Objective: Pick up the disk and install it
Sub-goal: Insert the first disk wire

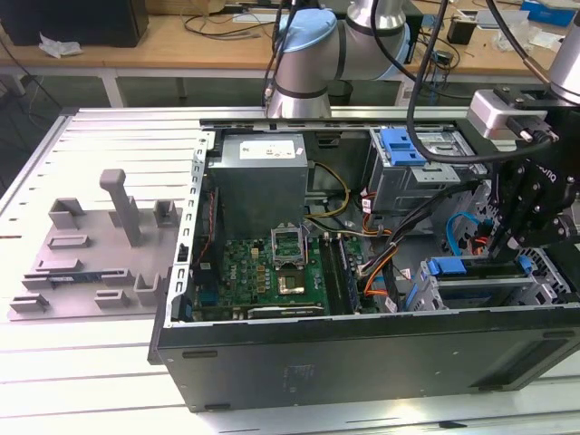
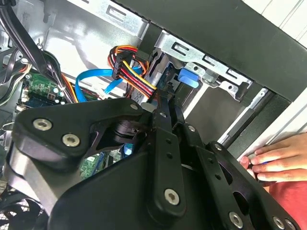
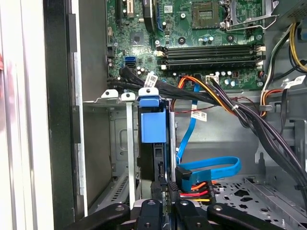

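Black sheet metal is forming the walls of the open computer case (image 1: 362, 349), which is lying on its side on a ribbed aluminium table (image 1: 91, 381). Inside, a green motherboard (image 1: 263, 267) is covering the floor, a grey power supply box (image 1: 258, 177) is sitting at the far wall, and a grey cage with a blue latch (image 1: 403, 145) is standing towards the exterior view's right. Nearer the front wall a second drive cage (image 1: 426, 294) is holding the disk (image 1: 449, 265). In the first wrist view the disk (image 3: 153, 127) is standing on edge between the cage's metal rails (image 3: 129, 143), its blue carrier tab facing the motherboard (image 3: 192, 38). The gripper (image 1: 500, 243) is hanging over this cage. In both wrist views the gripper (image 3: 163, 184) (image 2: 165, 98) is showing its jaws drawn narrow, almost together, and pointing at the near end of the disk (image 2: 188, 77); contact is not clear. A blue flat cable (image 3: 211, 167) is looping just beside the cage. A person's hand (image 2: 283, 158) is off to the side of the case.
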Controlling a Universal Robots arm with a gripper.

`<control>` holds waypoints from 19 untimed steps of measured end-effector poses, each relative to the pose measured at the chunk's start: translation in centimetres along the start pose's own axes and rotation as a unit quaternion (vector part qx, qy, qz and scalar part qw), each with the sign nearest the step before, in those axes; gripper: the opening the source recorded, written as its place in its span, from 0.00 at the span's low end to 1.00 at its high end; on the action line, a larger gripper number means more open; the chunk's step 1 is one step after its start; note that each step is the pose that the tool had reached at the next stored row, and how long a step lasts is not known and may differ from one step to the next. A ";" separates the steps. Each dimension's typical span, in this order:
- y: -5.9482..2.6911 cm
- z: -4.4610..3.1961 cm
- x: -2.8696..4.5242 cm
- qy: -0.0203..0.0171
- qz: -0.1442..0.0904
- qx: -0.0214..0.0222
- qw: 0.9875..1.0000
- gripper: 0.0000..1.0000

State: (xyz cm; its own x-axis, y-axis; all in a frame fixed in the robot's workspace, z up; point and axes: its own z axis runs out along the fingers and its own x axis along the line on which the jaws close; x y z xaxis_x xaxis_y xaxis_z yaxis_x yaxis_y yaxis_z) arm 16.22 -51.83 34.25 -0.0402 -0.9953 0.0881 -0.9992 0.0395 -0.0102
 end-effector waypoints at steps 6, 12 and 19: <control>-0.02 0.31 -0.03 0.000 0.000 0.000 1.000 0.17; -0.02 0.55 -0.05 0.000 0.000 0.000 1.000 0.17; -0.02 0.00 0.00 0.000 0.000 0.000 1.000 0.24</control>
State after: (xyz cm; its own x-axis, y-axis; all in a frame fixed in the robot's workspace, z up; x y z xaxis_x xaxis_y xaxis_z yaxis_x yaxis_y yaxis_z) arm 16.24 -51.83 34.25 -0.0402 -0.9953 0.0880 -0.9992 0.0395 -0.0101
